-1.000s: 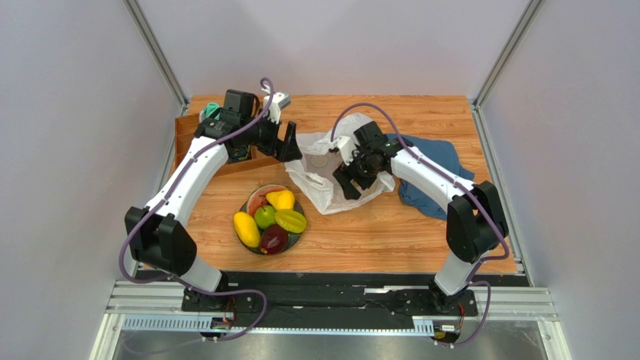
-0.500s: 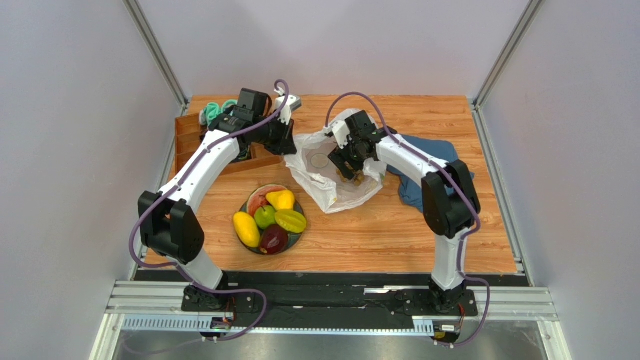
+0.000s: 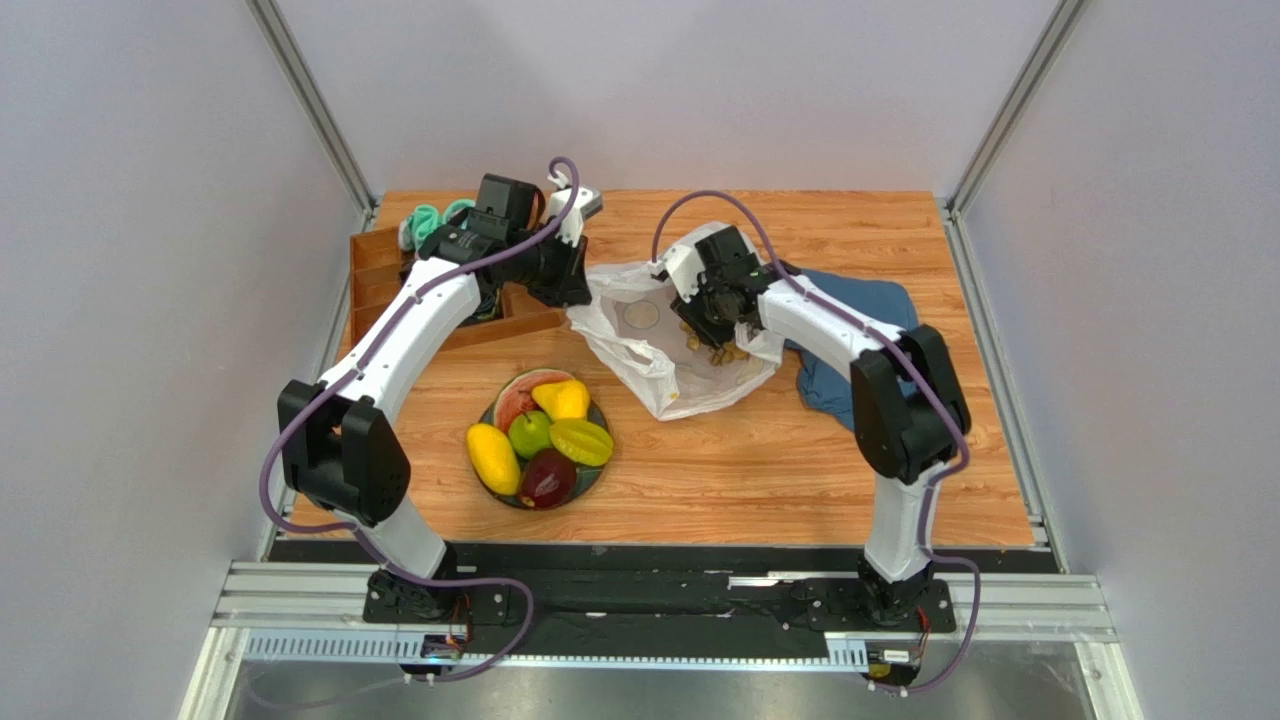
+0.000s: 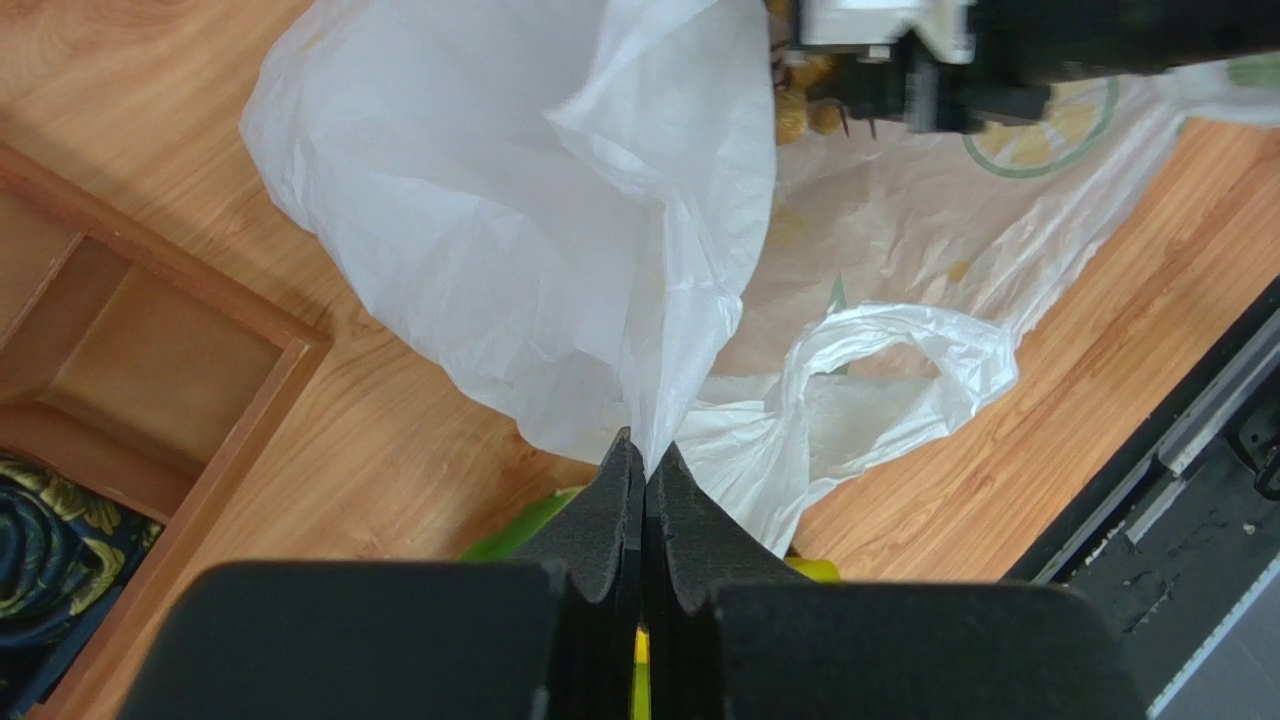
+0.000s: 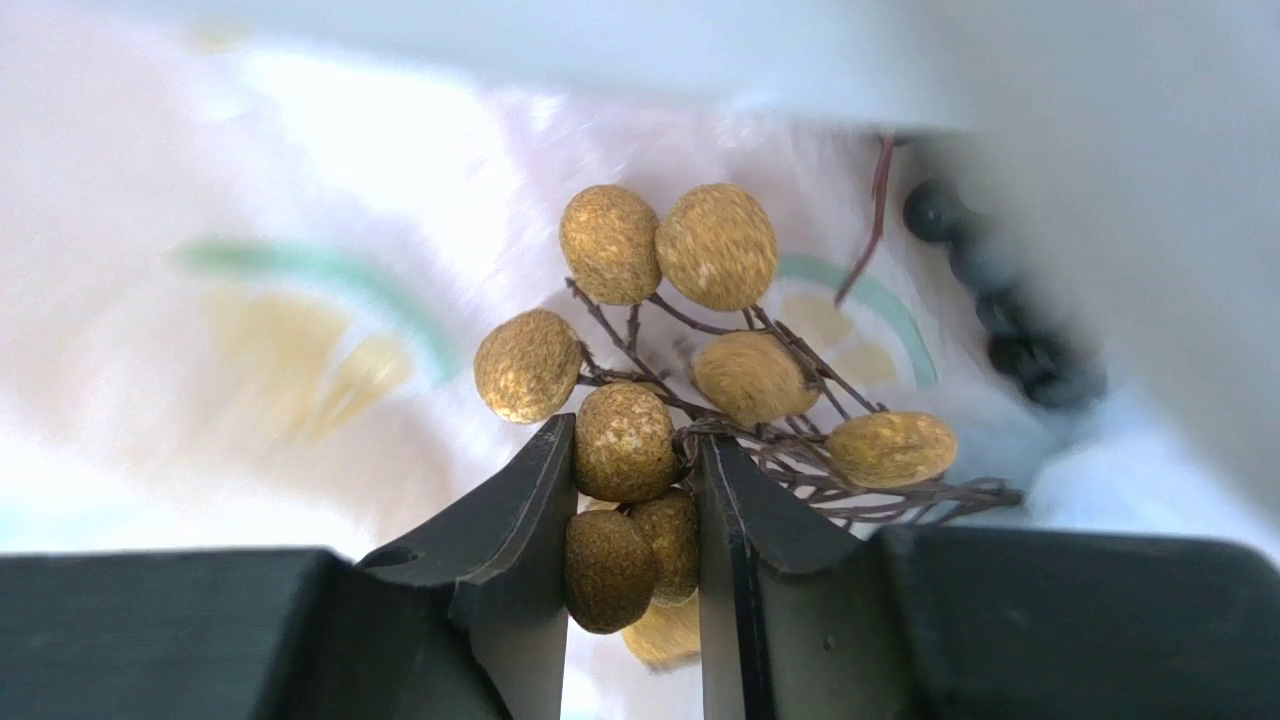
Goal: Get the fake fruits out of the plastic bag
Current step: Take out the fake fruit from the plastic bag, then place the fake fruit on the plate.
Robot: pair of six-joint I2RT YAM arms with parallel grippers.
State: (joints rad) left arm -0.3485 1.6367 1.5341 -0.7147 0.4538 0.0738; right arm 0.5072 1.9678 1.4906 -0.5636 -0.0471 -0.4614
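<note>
The plastic bag [image 3: 649,375] lies crumpled mid-table, white with lemon prints. My left gripper [image 3: 577,287] is shut on the bag's left edge and holds the thin film up; in the left wrist view the film [image 4: 571,195] rises from between its fingertips [image 4: 643,447]. My right gripper [image 3: 706,321] reaches inside the bag, its jaws closed on a tan grape bunch [image 5: 706,323], with tan berries pinched between the fingers [image 5: 519,510]. Dark purple grapes [image 5: 1022,323] lie further in. Other fake fruits sit in a bowl [image 3: 499,407]: a yellow mango [image 3: 492,458], a green apple [image 3: 528,434] and a dark red fruit [image 3: 547,477].
A wooden tray [image 3: 370,272] with compartments stands at the back left, with teal items [image 3: 427,225] at its far end. A dark blue cloth [image 3: 860,353] lies right of the bag, under my right arm. The fruit bowl sits in front of the bag, towards the left.
My left gripper has closed on the bag's edge. My right gripper has pushed deeper into the bag and its jaws have closed in on the tan grape bunch.
</note>
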